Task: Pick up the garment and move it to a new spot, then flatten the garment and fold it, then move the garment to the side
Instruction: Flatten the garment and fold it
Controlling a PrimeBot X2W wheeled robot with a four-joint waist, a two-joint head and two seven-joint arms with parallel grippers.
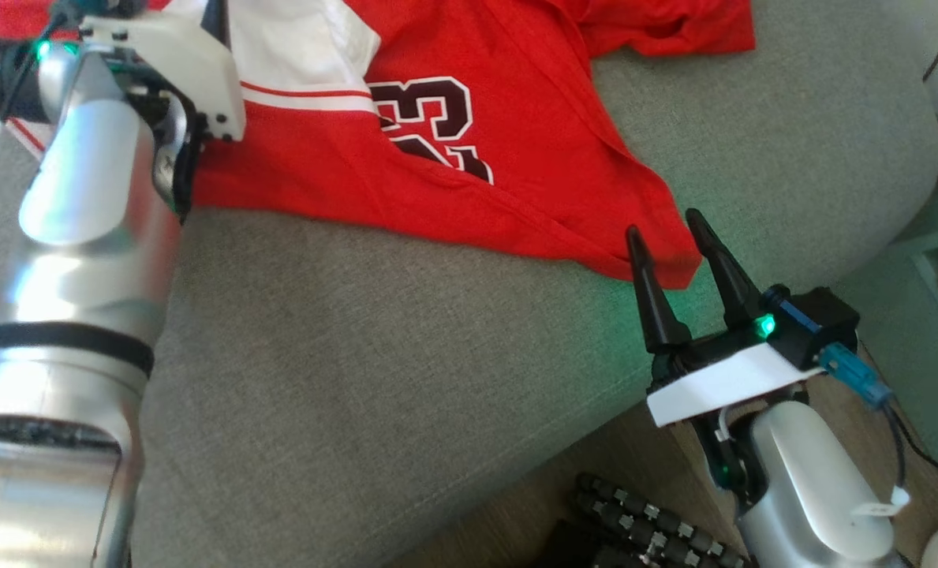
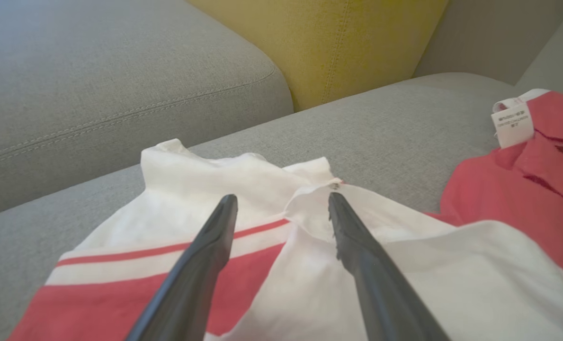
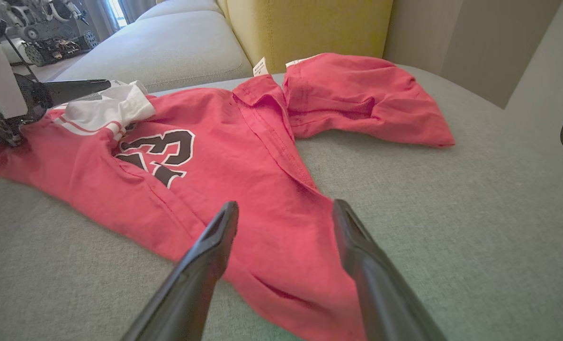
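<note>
The garment (image 1: 508,150) is a red jersey with white panels and a dark number, lying rumpled on a grey sofa seat (image 1: 374,347). My right gripper (image 1: 666,225) stands open at the garment's near red corner (image 3: 286,265), its fingers above the cloth with nothing between them. My left gripper (image 2: 283,201) is open over the white sleeve part (image 2: 243,189); in the head view its white wrist housing (image 1: 177,55) and silver forearm cover that end. The garment's label (image 2: 512,121) shows at the collar side.
A yellow cushion (image 2: 333,42) and grey backrest (image 2: 96,80) stand behind the seat. The sofa's front edge (image 1: 563,442) drops to a wooden floor, where a dark ribbed object (image 1: 642,528) lies. A pale green piece of furniture (image 1: 934,260) stands at the right.
</note>
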